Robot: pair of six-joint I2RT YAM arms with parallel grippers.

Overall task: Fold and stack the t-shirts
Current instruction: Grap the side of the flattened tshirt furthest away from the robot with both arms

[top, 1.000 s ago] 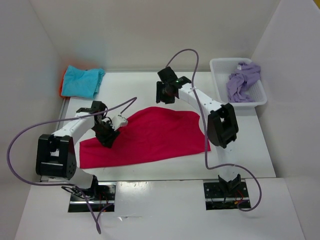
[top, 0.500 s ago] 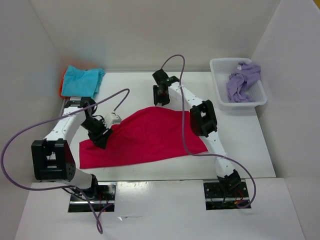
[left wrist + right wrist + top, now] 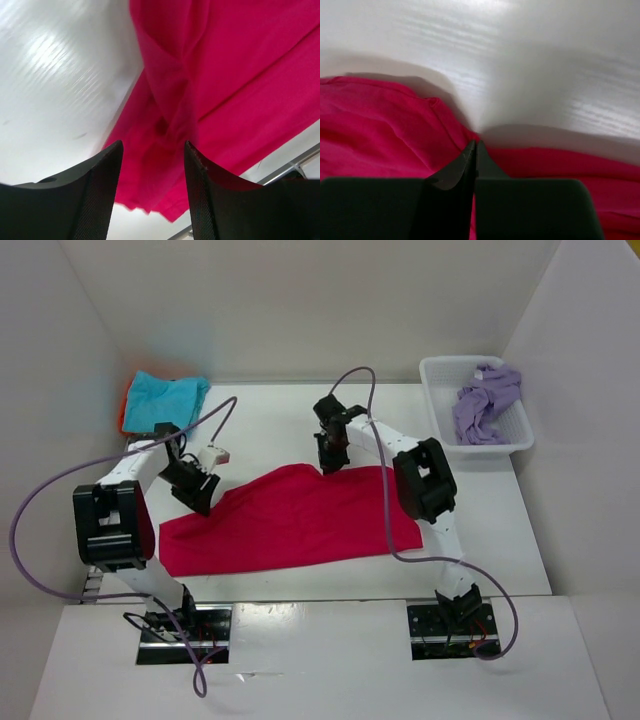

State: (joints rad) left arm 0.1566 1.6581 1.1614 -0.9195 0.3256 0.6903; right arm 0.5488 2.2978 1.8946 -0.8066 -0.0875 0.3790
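The magenta-red t-shirt (image 3: 290, 520) lies folded lengthwise in the middle of the counter (image 3: 270, 420). The right gripper (image 3: 333, 455) sits at the shirt's 12 o'clock edge, clamped flat on a very thin pinch of hem that tents up to its tips in the right wrist view. The left gripper (image 3: 197, 490) hangs at about 10 o'clock of the cloth, jaws part-way apart, straddling a bunched ridge of fabric without pressing on it.

The main risk is a lopsided lift. If the right side rises while the left holds nothing, the shirt will drag and twist rather than fold. The right pinch looks shallow, so the hem could slip out under the cloth's own weight. On the left, the ridge looks like several layers. Closing there may catch a sleeve along with the body and lock in a wrinkle.

The turquoise t-shirt (image 3: 165, 400) rests on the orange t-shirt (image 3: 127, 408) at the counter's 10 o'clock corner, near the left arm's sweep. The lavender t-shirt (image 3: 485, 400) lies crumpled in the basket (image 3: 440, 365) at 2 o'clock.
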